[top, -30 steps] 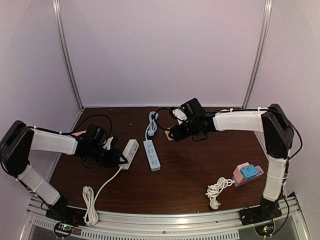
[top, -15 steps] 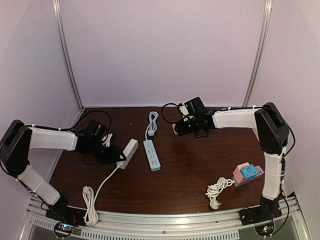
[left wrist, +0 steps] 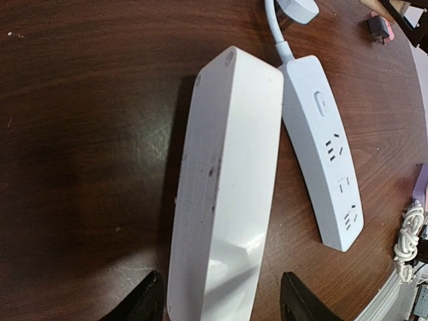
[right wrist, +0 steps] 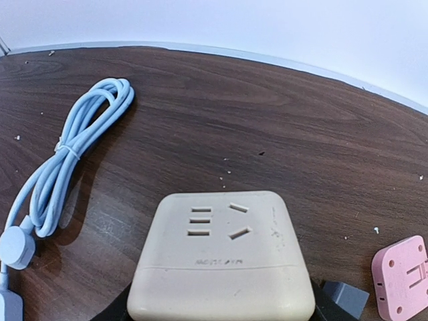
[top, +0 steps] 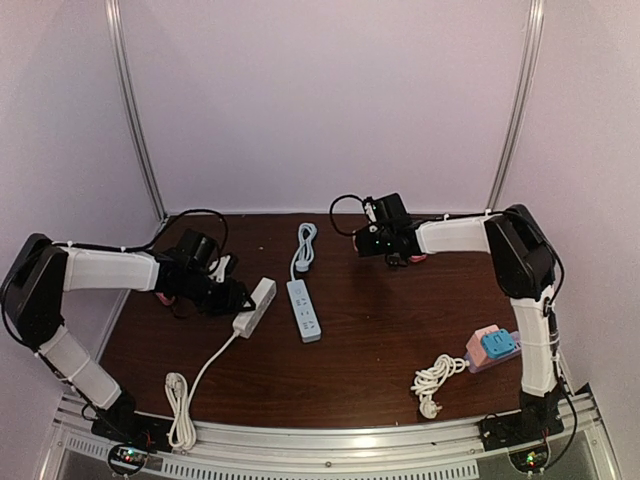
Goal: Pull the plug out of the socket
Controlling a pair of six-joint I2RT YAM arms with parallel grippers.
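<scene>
A white socket strip (left wrist: 227, 194) lies on its side on the left of the table, also seen in the top view (top: 256, 304). My left gripper (left wrist: 221, 304) straddles its near end. Both black fingertips (left wrist: 146, 301) stand a little apart from its walls, so it is open. Its cord runs to a coil (top: 178, 402) at the front. At the back of the table my right gripper (right wrist: 221, 309) (top: 385, 240) is shut on a cream plug block (right wrist: 224, 257). The block has socket slots on its face. Its prongs are hidden.
A second white strip (top: 304, 308) lies flat beside the first, its pale blue cord (right wrist: 63, 164) coiled behind it. A pink piece (right wrist: 401, 275) and a small grey piece (right wrist: 344, 294) lie by the right gripper. A pink and blue socket cube (top: 494, 347) and a white cord (top: 436, 378) sit front right.
My right gripper has carried the cream block back and to the right, away from the table's middle. The left gripper has loosened off the white strip.
</scene>
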